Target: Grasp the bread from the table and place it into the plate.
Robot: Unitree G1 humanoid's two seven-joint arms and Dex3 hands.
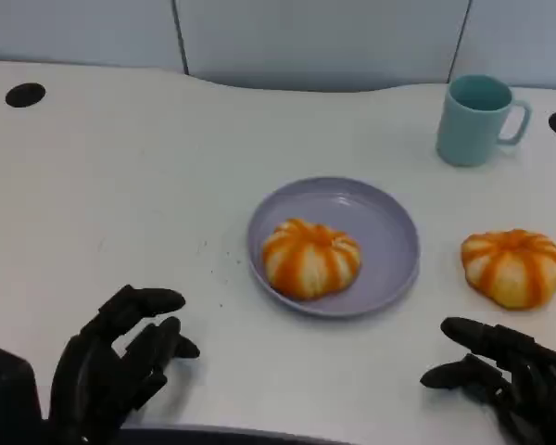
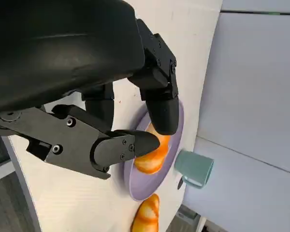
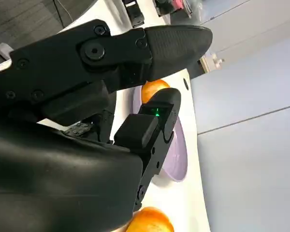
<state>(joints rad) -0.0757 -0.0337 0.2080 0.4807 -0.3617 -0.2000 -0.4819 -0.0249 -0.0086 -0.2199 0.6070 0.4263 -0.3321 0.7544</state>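
On the white table (image 1: pixel 120 185) sat a lavender plate (image 1: pixel 389 227), and the places that follow are reckoned from it. One orange-striped bread (image 1: pixel 311 258) lay inside the plate, toward its near-left part. A second orange-striped bread (image 1: pixel 512 267) rested on the table to the right of the plate, apart from its rim. A teal mug (image 1: pixel 475 120) stood upright beyond the plate and to its right, handle turned away from it. Nearer than the plate and to its left, the left hand (image 1: pixel 111 366) rested low at the table's front edge, its fingers (image 1: pixel 153 301) spread apart and holding nothing. Nearer than the plate and to its right, the right hand (image 1: pixel 505 375) lay just in front of the second bread without touching it, fingers likewise apart and empty.
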